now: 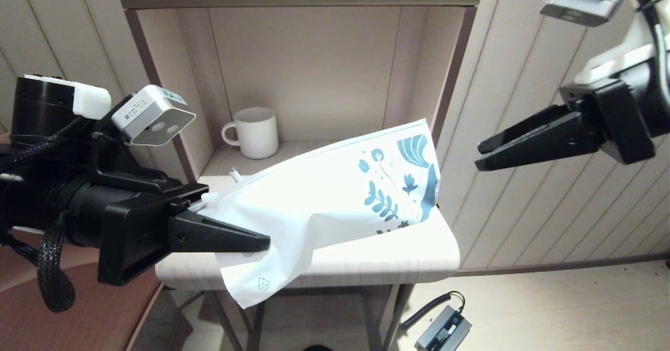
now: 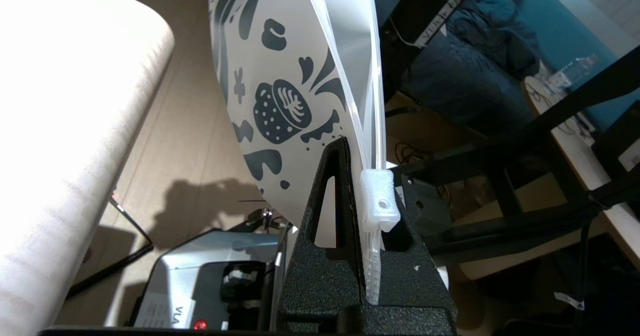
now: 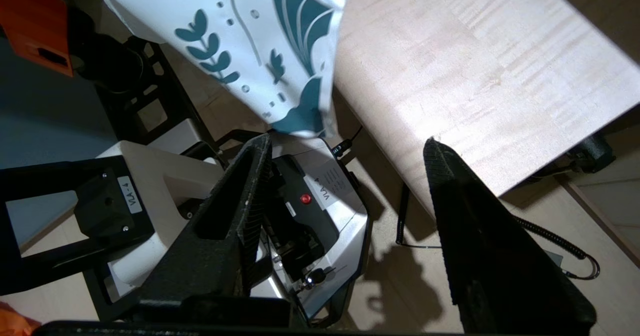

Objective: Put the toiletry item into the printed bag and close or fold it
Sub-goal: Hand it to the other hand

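Above the tabletop (image 1: pixel 366 259) the left pincer (image 1: pixel 246 241) clamps the printed bag (image 1: pixel 324 204) by its unzipped mouth, the right pincer (image 1: pixel 487 155) waits open and empty.

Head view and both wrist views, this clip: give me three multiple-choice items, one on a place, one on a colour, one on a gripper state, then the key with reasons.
1. Where does the mug stand?
A. inside the shelf alcove
B. on the floor
C. on the bag

2. What colour is the print on the bag?
A. red
B. blue
C. yellow

3. How is the right gripper?
A. shut on the bag
B. shut on the mug
C. open, holding nothing

Key: 1 A, it sits at the back left of the alcove. 2 B, blue leaves and flowers show at the bag's far end. 3 C, its fingers are spread in the air; the left gripper pinches the bag's zip end.
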Motion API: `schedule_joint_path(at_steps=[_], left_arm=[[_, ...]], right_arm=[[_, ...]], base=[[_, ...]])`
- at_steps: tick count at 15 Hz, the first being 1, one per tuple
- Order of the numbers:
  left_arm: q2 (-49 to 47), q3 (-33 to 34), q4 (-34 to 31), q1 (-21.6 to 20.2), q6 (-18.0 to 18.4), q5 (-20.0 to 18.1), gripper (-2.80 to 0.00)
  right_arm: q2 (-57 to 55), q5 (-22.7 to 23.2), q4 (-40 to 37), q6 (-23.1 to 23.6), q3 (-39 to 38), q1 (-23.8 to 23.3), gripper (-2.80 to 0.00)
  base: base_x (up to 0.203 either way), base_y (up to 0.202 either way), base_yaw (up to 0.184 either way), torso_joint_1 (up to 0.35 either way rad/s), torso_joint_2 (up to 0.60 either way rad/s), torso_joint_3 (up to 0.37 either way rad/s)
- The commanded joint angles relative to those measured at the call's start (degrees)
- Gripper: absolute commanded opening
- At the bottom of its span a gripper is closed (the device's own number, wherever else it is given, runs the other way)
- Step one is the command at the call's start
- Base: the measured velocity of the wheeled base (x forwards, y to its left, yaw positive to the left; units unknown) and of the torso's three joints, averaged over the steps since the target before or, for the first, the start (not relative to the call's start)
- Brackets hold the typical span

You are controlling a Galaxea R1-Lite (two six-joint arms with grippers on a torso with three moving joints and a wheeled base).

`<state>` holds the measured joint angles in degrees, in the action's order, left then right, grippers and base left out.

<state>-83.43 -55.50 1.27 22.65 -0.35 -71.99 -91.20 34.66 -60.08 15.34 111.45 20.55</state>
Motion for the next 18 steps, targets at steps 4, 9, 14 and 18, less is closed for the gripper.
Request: schedule_joint_path(at_steps=[4,9,14,18], left_arm=[[-1.82,-0.48,0.31,0.55,0.34,-1.49,-2.80],[-1.67,-0.91,0.31,1.22,0.27,-1.58,-2.80],[-1.73,-1.00,0.39,1.78,0.27,-1.49,-2.80],[-2.13,-1.24,0.40,1.96,0.27,-1.31,-2.80]], right_arm=[[-3.82,0.58,0.40,0.89,0.41,3.62,0.00],[-7.70,2.64,4.81,1.40,0.39,5.15,0.00],[-10.21,7.04,7.18,1.34,0.43,5.29,0.00],[-10.10,8.79,6.61,1.36,0.34,5.29,0.00]], base=[[0.000,0.000,0.000,0.000,0.00,0.000],[0.000,0.000,0.000,0.000,0.00,0.000],[0.000,0.000,0.000,0.000,0.00,0.000],[0.000,0.000,0.000,0.000,0.00,0.000]])
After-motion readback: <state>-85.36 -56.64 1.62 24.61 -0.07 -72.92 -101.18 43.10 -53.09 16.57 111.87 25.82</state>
